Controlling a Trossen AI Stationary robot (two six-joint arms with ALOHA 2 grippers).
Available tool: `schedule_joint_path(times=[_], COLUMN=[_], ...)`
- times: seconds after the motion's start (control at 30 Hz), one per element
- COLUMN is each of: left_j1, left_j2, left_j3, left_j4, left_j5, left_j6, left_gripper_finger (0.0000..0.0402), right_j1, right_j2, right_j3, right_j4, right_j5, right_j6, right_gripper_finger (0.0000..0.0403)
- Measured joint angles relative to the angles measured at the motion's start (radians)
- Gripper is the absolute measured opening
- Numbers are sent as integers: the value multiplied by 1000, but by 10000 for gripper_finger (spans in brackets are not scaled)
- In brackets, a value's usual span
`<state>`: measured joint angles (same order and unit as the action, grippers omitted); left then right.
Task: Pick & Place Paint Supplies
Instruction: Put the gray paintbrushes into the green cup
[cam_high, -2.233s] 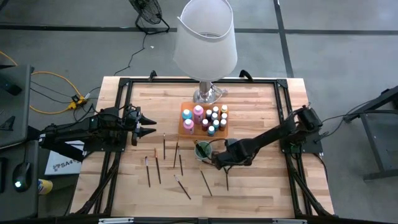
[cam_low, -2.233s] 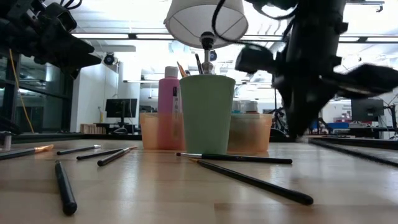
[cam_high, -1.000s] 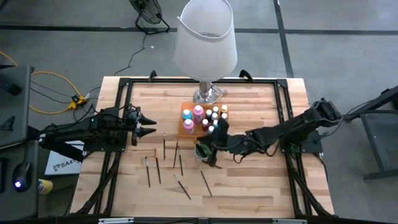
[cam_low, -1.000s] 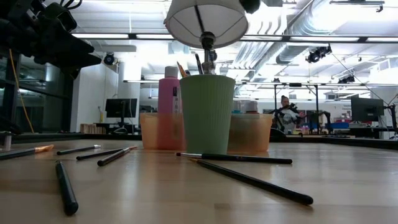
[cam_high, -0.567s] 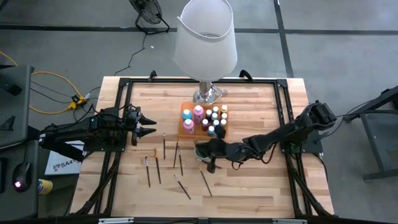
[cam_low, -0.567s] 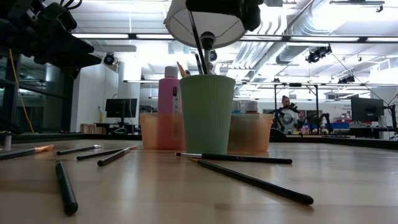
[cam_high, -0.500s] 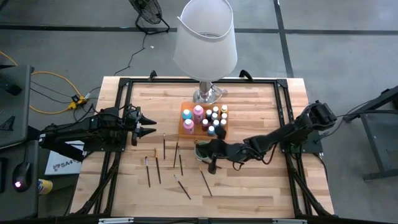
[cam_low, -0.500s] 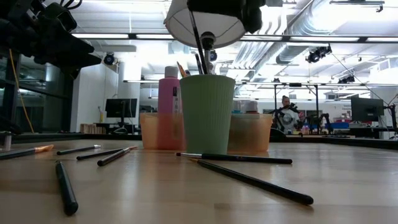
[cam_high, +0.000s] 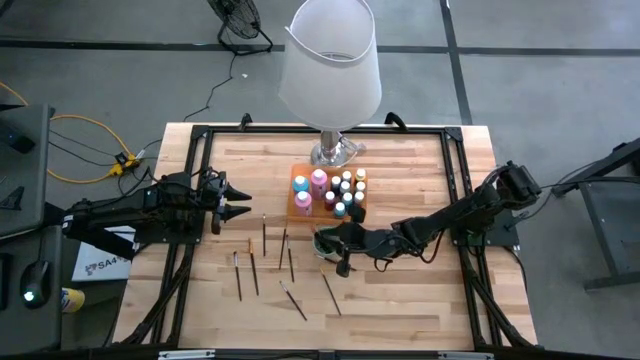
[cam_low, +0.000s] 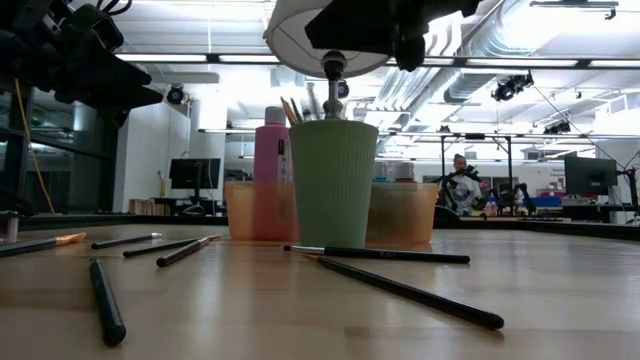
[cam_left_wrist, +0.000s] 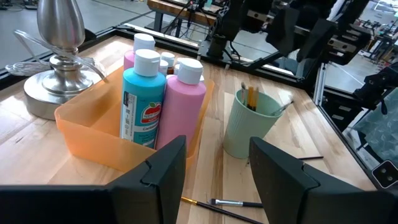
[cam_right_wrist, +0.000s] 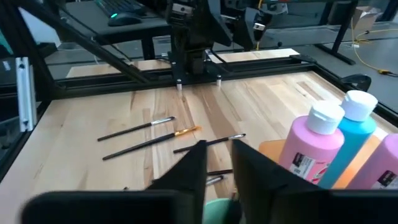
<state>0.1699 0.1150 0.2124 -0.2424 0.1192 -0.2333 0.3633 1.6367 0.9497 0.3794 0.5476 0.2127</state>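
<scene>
1. The right gripper (cam_high: 343, 240) hangs over the green cup (cam_low: 333, 183), just in front of the orange tray (cam_high: 297, 205). Its fingers (cam_right_wrist: 193, 167) stand a narrow gap apart with nothing between them.
2. Several brushes (cam_low: 291, 111) stand in the cup on end, handles down, tips leaning a little to different sides.
3. The tray near the table's middle holds the upright bottles: two pink bottles (cam_left_wrist: 184, 104) and a teal bottle (cam_left_wrist: 143, 101) at its left end, small capped bottles (cam_high: 348, 190) at its right.
4. More brushes lie flat on the wood between the tray and the front edge. One pair (cam_high: 274, 238) left of the cup runs roughly front to back; a longer brush (cam_high: 330, 293) nearer the front lies on a diagonal.
5. From table height, one dark brush (cam_low: 380, 255) lies crosswise just before the cup and another (cam_low: 410, 291) angles towards the front right.
6. The left gripper (cam_high: 243, 204) waits above the table's left side, pointing towards the tray. Its fingers (cam_left_wrist: 160, 171) are spread apart and empty.
7. The table (cam_high: 410, 320) is pale plank wood inside a black frame. A lamp (cam_high: 330, 70) with a large white shade stands on a metal base behind the tray.
8. Beyond the table the room has ceiling strip lights, exposed ducts and monitors. A person (cam_low: 461, 185) sits far back on the right.
</scene>
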Motion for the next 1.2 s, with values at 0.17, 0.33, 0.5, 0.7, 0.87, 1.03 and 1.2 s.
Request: schedule_joint_path(times=[0.17, 0.33, 0.5, 0.7, 0.87, 1.03, 1.2], left_j1=[0, 0, 0, 0, 0, 0, 0], left_j2=[0, 0, 0, 0, 0, 0, 0], left_j3=[0, 0, 0, 0, 0, 0, 0], left_j4=[0, 0, 0, 0, 0, 0, 0], left_j5=[0, 0, 0, 0, 0, 0, 0], left_j6=[0, 0, 0, 0, 0, 0, 0], left_gripper_finger=[172, 172, 172, 172, 172, 172, 172], right_j1=[-6, 12, 48, 99, 124, 131, 126], right_j2=[-3, -50, -108, -128, -128, -128, -132], right_j3=[0, 0, 0, 0, 0, -42, -141], right_j4=[-1, -55, -240, -438, -573, -600, -436], right_j5=[0, 0, 1, -2, -55, -125, -275], right_j6=[54, 142, 212, 230, 410, 630, 758], right_gripper_finger=[138, 175, 179, 175, 174, 174, 174])
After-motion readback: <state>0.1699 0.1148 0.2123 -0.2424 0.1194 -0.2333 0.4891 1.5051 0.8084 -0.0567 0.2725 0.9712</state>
